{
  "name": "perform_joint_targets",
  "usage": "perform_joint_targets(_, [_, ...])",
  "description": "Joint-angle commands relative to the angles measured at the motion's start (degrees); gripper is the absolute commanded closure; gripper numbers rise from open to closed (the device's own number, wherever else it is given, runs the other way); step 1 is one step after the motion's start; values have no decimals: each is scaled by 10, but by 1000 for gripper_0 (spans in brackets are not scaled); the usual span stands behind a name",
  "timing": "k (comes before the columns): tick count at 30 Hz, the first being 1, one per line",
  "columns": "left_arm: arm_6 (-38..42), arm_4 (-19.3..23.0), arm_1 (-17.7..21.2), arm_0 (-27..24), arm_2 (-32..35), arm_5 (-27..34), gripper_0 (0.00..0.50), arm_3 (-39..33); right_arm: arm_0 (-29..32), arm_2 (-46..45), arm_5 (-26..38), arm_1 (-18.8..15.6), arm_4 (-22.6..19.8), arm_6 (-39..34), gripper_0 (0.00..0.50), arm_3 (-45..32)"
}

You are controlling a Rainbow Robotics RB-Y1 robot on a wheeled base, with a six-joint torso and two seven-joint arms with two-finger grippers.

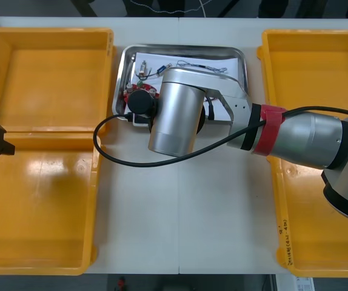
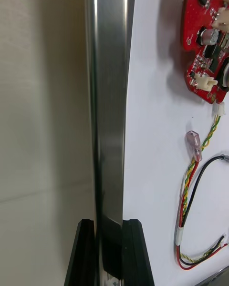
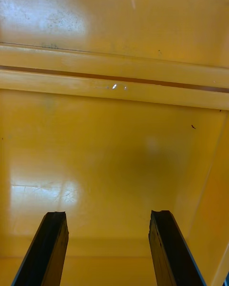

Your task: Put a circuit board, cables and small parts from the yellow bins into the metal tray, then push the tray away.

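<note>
A rim of the shiny metal tray [image 2: 110, 100] – white inside – is clamped between the right gripper's [image 2: 109, 226] narrowly parted fingers, with the light table [image 2: 43, 124] on the rim's outer side. Within are seen a round red circuit board [image 2: 202, 43], a twisted green and yellow cable [image 2: 185, 200] and a thin black cable [image 2: 202, 168]. In the front view the tray's near part is hidden by the right arm's silver wrist [image 1: 174, 118]. The left gripper [image 3: 107, 217] is held wide open – empty – over a yellow plastic bin [image 3: 114, 148].
</note>
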Motion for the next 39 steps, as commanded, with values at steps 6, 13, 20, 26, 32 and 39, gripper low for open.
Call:
perform_joint_targets(6, [32,5,26,10,16,3,0,-17,-40,10,-59,0,-2,-9,500,32])
perform_joint_targets(13, [32,5,26,10,16,3,0,-17,-50,19,-105,-4,1,-4,500,64])
perform_joint_targets(20, [32,5,26,10,16,3,0,-17,-53,27,-158,-16,1,7,500,86])
perform_joint_targets(26, [32,5,26,10,16,3,0,-17,-63,42,-200,-22,1,16,500,115])
perform_joint_targets(32, [32,5,26,10,16,3,0,-17,-67,42,-225,-22,7,29,500,146])
perform_joint_targets(39, [32,5,26,10,16,3,0,-17,-67,42,-249,-21,8,33,500,164])
